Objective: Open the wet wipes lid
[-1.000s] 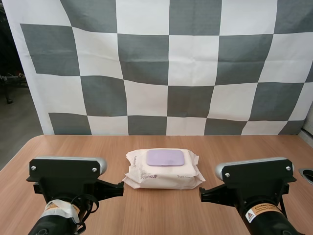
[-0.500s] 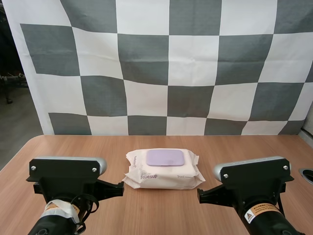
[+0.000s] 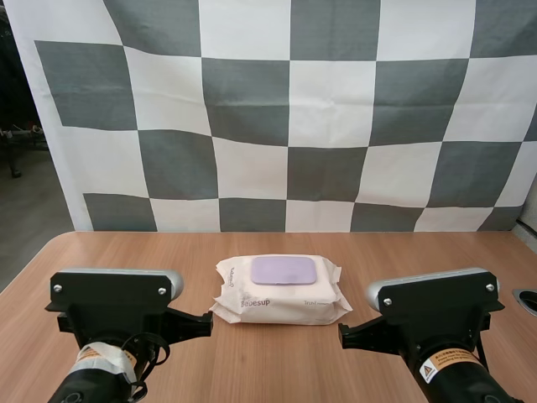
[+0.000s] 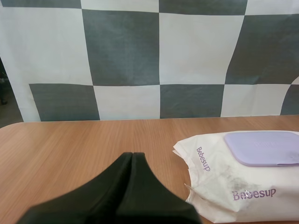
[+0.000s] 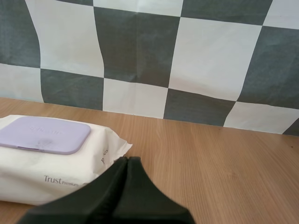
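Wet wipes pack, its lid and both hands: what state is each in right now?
Pack of wet wipes: lying flat on the table, nothing gripping it.
Lid: closed, flat on top of the pack.
Left hand: shut on nothing, fingers together as one wedge, beside the pack.
Right hand: shut on nothing, fingers together as one wedge, beside the pack.

High view from behind, facing forward, low wrist views sharing wipes pack [image 3: 281, 302]

The right gripper [image 5: 127, 159], fingers pressed together, sits beside the wet wipes pack [image 5: 56, 161], lilac lid [image 5: 44, 134] flat.
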`<action>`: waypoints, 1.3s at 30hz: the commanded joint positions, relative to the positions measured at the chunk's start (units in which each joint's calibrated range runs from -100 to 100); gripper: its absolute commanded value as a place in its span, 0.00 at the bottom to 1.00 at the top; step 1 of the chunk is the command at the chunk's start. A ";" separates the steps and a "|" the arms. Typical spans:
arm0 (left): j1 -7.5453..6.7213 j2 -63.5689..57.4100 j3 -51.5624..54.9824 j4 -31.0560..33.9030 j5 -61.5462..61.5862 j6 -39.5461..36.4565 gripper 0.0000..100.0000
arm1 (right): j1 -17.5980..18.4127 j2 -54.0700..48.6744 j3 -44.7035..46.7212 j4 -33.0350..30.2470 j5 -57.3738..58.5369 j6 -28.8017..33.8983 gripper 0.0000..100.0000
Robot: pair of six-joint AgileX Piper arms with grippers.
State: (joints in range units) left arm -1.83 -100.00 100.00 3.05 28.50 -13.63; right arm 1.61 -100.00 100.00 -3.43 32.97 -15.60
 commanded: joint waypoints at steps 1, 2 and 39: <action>0.00 0.00 0.00 0.04 0.07 0.00 0.00 | 0.05 0.00 0.00 0.07 -0.16 -0.07 0.00; 0.00 0.00 0.00 0.04 0.07 0.00 0.00 | 0.05 0.00 0.00 0.07 -0.16 -0.07 0.00; 0.00 0.00 0.00 3.30 -109.33 5.58 0.00 | 0.05 0.00 0.00 0.07 -0.16 -0.07 0.00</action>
State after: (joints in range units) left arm -1.83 -100.00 100.00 6.41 -20.93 -8.53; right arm 1.61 -100.00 100.00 -3.43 32.81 -15.60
